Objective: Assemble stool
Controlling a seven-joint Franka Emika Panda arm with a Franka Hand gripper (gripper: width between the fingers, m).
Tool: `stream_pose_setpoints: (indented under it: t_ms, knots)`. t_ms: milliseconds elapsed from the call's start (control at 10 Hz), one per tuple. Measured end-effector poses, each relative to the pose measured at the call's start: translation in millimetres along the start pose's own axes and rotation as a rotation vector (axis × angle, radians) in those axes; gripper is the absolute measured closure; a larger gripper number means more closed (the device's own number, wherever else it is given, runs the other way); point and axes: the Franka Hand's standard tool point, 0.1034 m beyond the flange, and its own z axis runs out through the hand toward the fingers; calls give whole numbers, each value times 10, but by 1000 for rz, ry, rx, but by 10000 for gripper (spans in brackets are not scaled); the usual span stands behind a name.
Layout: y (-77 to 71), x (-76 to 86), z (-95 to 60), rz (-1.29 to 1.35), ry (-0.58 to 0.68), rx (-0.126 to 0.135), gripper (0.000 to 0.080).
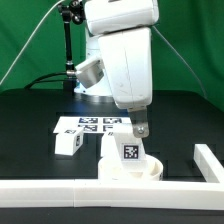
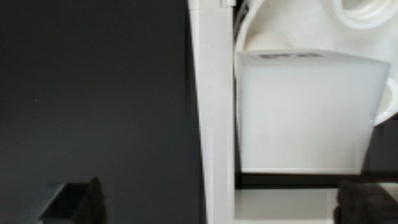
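Observation:
The stool's round white seat disc (image 1: pixel 131 171) lies near the front rail. A short blocky leg (image 1: pixel 127 151) with a square tag stands upright on it. A second leg (image 1: pixel 70 143) rests loose on the black table toward the exterior view's left. My gripper (image 1: pixel 141 128) hangs just above and to the right of the standing leg, not touching it. In the wrist view my gripper (image 2: pixel 222 203) is open, its dark fingertips (image 2: pixel 71 200) set wide apart with nothing gripped. Below them I see a white leg block (image 2: pixel 311 110) and a curved part of the seat (image 2: pixel 350 18).
The marker board (image 1: pixel 92 124) lies flat behind the parts. A long white rail (image 1: pixel 50 190) borders the table's front and turns up the exterior view's right side (image 1: pixel 211 161). A white strip (image 2: pixel 215 100) crosses the wrist view beside dark table surface (image 2: pixel 98 90).

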Motion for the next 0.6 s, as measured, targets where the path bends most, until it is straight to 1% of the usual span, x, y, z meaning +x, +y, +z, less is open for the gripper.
stream_pose_setpoints:
  t_ms: [300, 400, 500, 600]
  knots:
    - [-1, -11, 13, -3, 1, -3, 150]
    - [-14, -55, 43, -6, 2, -22, 150]
    - [-41, -62, 44, 23, 0, -23, 150]
    - [-55, -22, 58, 70, -6, -25, 150]
